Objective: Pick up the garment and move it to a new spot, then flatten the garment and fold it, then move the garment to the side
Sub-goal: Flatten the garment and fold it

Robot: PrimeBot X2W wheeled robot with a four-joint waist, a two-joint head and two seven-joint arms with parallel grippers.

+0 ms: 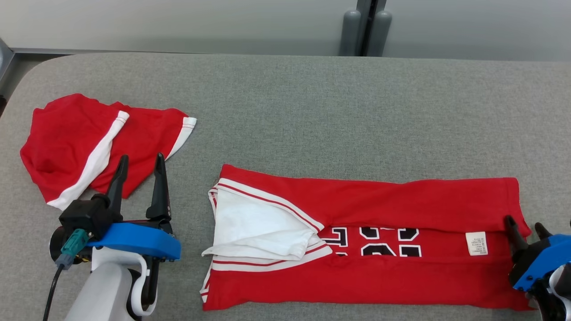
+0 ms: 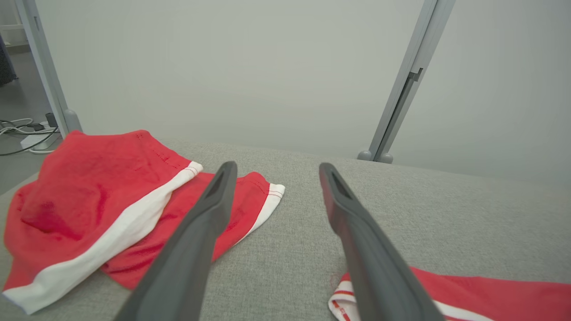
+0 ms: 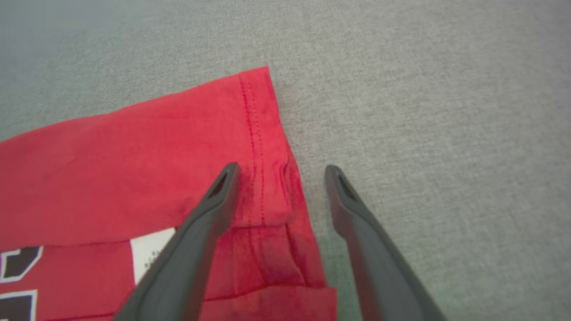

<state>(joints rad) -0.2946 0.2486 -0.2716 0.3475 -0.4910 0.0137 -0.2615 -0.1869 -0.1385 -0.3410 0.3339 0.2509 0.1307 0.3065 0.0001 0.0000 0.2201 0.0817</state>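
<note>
looks like a robotics lab cell to me, my bench a grey fabric-covered table (image 1: 312,111), plain pale partition panels (image 2: 223,67), grey metal posts (image 2: 403,89), loose cables (image 2: 18,124) on the floor

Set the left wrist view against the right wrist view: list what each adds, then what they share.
Left wrist adds: a second red garment, a metal post, floor cables. Right wrist adds: the hem corner, white label, black numerals. Shared: the red jersey, the grey table, open jaws, the left gripper in one, the right gripper in the other.
</note>
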